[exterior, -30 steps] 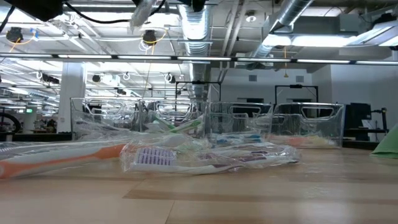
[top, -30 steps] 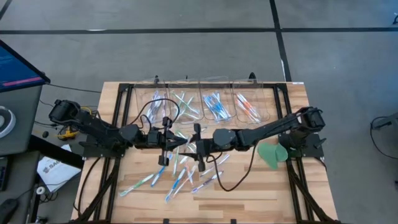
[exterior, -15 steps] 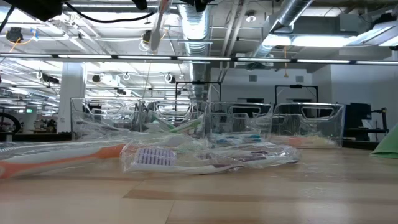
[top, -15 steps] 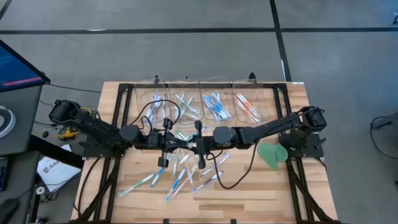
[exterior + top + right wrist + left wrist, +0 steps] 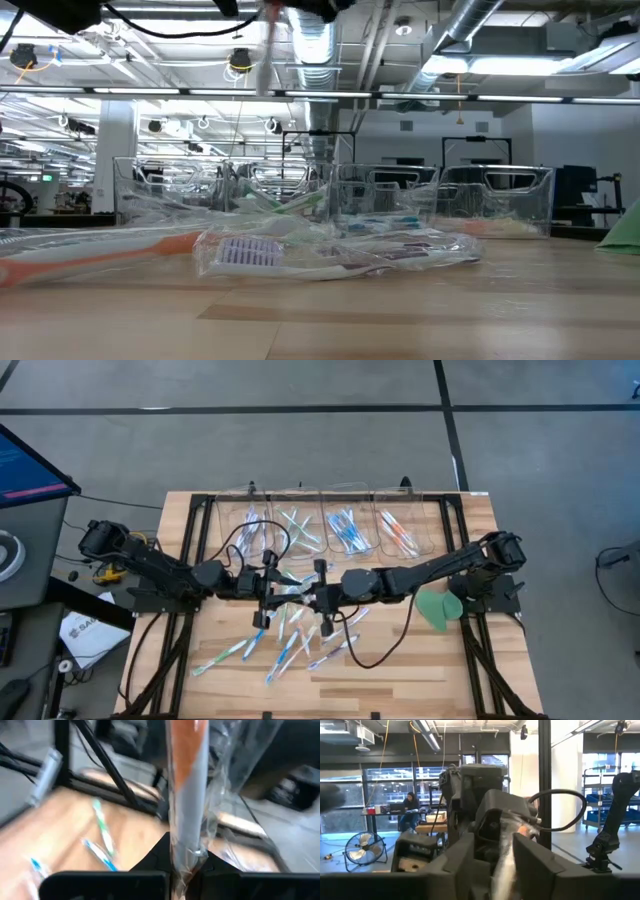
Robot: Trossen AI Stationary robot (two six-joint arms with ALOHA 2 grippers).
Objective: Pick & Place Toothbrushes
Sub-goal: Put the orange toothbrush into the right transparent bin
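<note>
My right gripper [image 5: 318, 598] is shut on a white-and-orange toothbrush in a clear wrapper [image 5: 187, 795], held high over the middle of the table. In the low view this toothbrush [image 5: 265, 45] stands upright near the top of the picture. My left gripper [image 5: 272, 588] faces the right one, open. In the left wrist view its fingers [image 5: 462, 865] stand on either side of the toothbrush's far end [image 5: 504, 855]. Whether they touch it I cannot tell. Several loose toothbrushes [image 5: 290, 640] lie flat on the wood below. My right gripper pinches the wrapped toothbrush between its two fingers at the handle's lower part [image 5: 186, 855]. The toothbrush stands upright, across the fingers. It is lifted clear of the table, and the loose wrapper stands off around it.
Four clear bins [image 5: 320, 525] stand in a row at the table's far edge, with toothbrushes in them. A green two-lobed thing stands at the right. Wrapped toothbrushes [image 5: 300, 255] lie close in front of the low camera. The arms' cables loop over the pile.
In the low view the held toothbrush has swung from a slant to upright and shifted a little to the right in that picture, staying high above the table. Both arms have stayed close together over the table's middle.
</note>
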